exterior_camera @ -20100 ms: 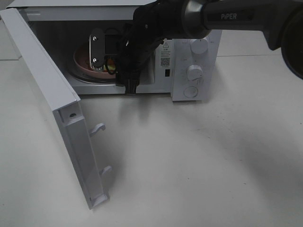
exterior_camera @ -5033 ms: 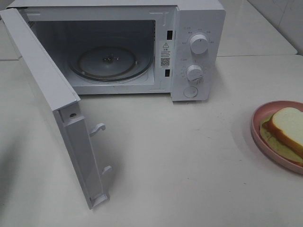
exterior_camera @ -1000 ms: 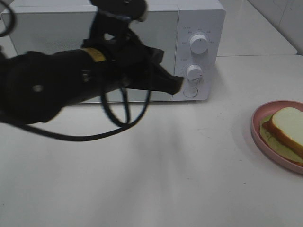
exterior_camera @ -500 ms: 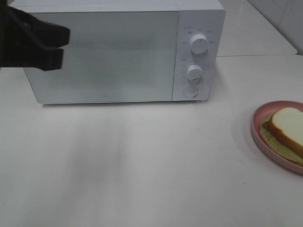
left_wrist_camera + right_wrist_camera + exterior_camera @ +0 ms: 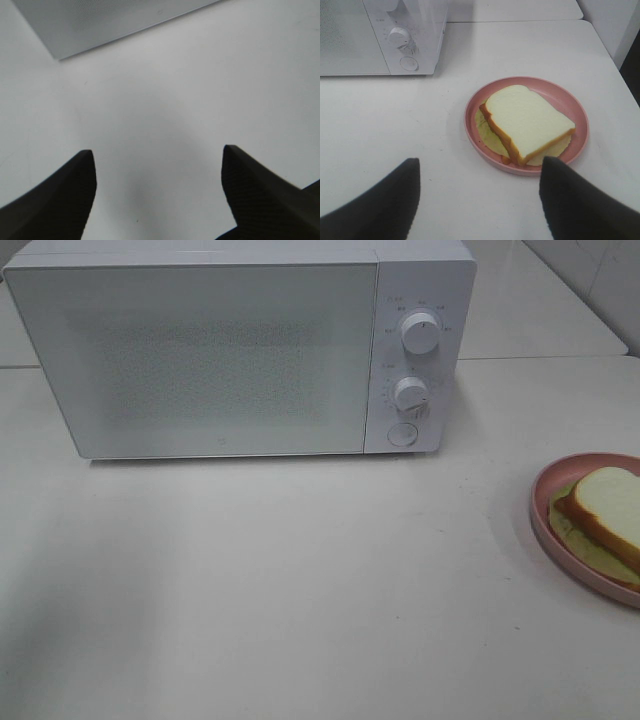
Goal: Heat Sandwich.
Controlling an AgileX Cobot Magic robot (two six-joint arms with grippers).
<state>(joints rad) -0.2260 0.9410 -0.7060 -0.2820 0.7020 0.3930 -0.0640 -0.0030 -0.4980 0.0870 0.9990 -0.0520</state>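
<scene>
Sandwich (image 5: 527,122): lying flat on the pink plate (image 5: 572,105), to the right of the microwave (image 5: 240,350) and well apart from it; white top slice with tan crust, pale green lettuce showing under it, a reddish edge at the near corner.
Pink plate: resting on the white table (image 5: 320,580), to the right of and nearer the camera than the microwave's control panel; cut off by the right edge of the high view.
Microwave: at the back of the table, door shut, flat speckled front facing forward.
Upper knob (image 5: 421,332): on the panel at the microwave's right side.
Lower knob (image 5: 411,394): directly below the upper knob.
Round button (image 5: 402,434): below the lower knob, at the foot of the panel.
Left gripper (image 5: 157,165): spread wide, nothing between the fingers; hanging over bare table in front of the microwave's lower left corner, apart from it, pointing down and towards that corner.
Right gripper (image 5: 480,177): spread wide, empty; held above the table on the near side of the plate, tilted down, plate and sandwich lying beyond the gap between the fingers, no contact with either.
Arms: outside the high view; only the dark fingertips visible in the wrist views.
</scene>
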